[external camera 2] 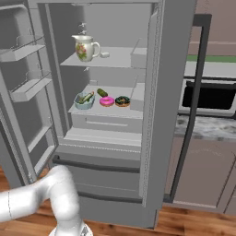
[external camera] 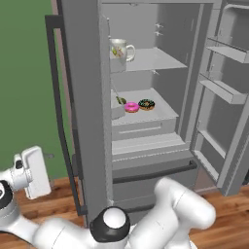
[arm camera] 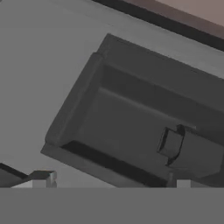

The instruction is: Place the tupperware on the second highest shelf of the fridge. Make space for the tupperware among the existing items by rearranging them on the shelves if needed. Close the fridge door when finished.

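The fridge (external camera 2: 156,138) stands with both doors swung open. The pale teal tupperware (external camera 2: 85,100) rests at the left end of the lower of the two shelves that show (external camera 2: 115,110). On that shelf also lie a green pickle (external camera 2: 102,92), a pink donut (external camera 2: 107,101) (external camera: 132,107) and a chocolate donut (external camera 2: 122,101) (external camera: 146,104). The cream floral jug (external camera 2: 86,48) (external camera: 121,50) stands on the shelf above (external camera 2: 120,57). My gripper (arm camera: 112,180) is open and empty, facing the dark dispenser recess (arm camera: 144,127) in the door front. Its white hand (external camera: 34,172) hangs left of the door handle (external camera: 61,121).
Narrow door bins (external camera: 223,90) (external camera 2: 27,90) line the inside of the far open door. Two bottom drawers (external camera 2: 97,177) sit under the shelves. A dark oven front (external camera 2: 209,97) and a marble counter (external camera 2: 203,126) lie to the right of the fridge. The floor is wood (external camera: 53,194).
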